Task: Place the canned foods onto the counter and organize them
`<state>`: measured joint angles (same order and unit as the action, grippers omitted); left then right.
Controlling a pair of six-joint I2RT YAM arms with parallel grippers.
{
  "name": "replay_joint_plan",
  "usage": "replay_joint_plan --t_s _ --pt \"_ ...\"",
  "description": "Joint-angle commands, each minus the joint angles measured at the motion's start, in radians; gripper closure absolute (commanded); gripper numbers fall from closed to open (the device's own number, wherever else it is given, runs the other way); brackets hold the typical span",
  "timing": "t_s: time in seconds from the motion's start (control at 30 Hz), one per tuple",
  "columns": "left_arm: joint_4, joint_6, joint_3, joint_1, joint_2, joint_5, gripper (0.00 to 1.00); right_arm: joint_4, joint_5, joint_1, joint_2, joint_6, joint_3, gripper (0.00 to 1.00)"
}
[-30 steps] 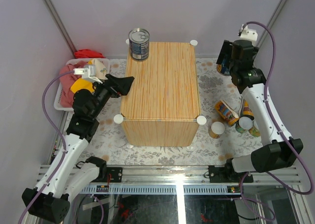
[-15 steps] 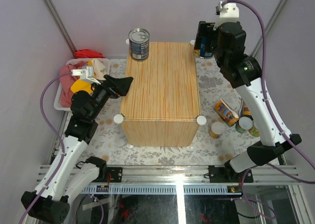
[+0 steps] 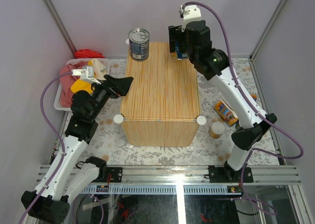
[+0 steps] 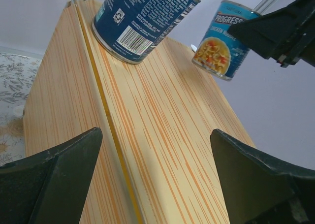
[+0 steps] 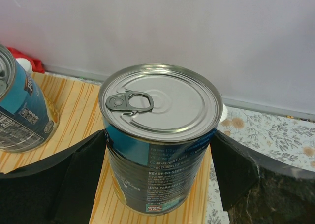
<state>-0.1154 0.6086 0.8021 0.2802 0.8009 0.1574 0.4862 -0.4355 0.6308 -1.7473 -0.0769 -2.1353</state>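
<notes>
The right gripper (image 3: 179, 48) is clamped on a blue-labelled can (image 5: 160, 115) over the counter's (image 3: 160, 93) far right corner. Another blue can (image 3: 139, 45) stands on its far left corner. The left gripper (image 3: 126, 85) hovers at the counter's left edge, jaws apart and empty. Left of the counter, a white basket (image 3: 58, 104) holds pink and yellow cloths (image 3: 68, 71).

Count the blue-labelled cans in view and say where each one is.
2. One blue-labelled can stands on the far left corner of the counter; the other can is held in the right gripper at its far right corner. More may be hidden behind the right arm.
</notes>
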Motion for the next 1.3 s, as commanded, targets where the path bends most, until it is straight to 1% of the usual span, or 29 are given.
replay_joint_plan --t_s 0.0,0.1,0.3,0.57,0.83,1.03,1.07,1.13,1.2,1.27 --pt "-0.029 -0.016 0.033 -0.005 0.000 -0.010 0.09 -0.232 -0.035 0.017 0.032 0.053 -0.084 1.00" --pt "-0.038 -0.014 0.030 -0.005 0.001 -0.012 0.09 -0.283 -0.035 0.020 0.035 0.071 -0.043 1.00" --pt "-0.046 -0.010 0.027 -0.006 0.003 -0.012 0.09 -0.438 -0.035 0.026 0.079 0.108 0.106 1.00" --pt "-0.040 -0.014 0.024 -0.005 0.010 -0.011 0.09 -0.693 -0.035 0.032 0.219 0.155 0.384 1.00" --pt "-0.028 -0.018 0.039 -0.005 0.022 -0.004 0.09 -0.808 -0.032 0.032 0.266 0.154 0.554 1.00" --pt "-0.022 -0.017 0.044 -0.005 0.023 -0.002 0.09 -0.844 -0.035 0.032 0.265 0.141 0.603 0.99" --pt "-0.019 -0.019 0.047 -0.005 0.024 -0.001 0.09 -0.841 -0.035 0.032 0.264 0.135 0.603 0.95" --pt "-0.015 -0.022 0.049 -0.004 0.022 0.001 0.09 -0.829 -0.035 0.032 0.254 0.121 0.602 0.83" --pt "-0.012 -0.024 0.048 -0.004 0.020 -0.001 0.09 -0.813 -0.035 0.032 0.248 0.105 0.599 0.64" --pt "-0.013 -0.024 0.047 -0.004 0.018 -0.002 0.09 -0.801 -0.034 0.032 0.244 0.093 0.596 0.48"
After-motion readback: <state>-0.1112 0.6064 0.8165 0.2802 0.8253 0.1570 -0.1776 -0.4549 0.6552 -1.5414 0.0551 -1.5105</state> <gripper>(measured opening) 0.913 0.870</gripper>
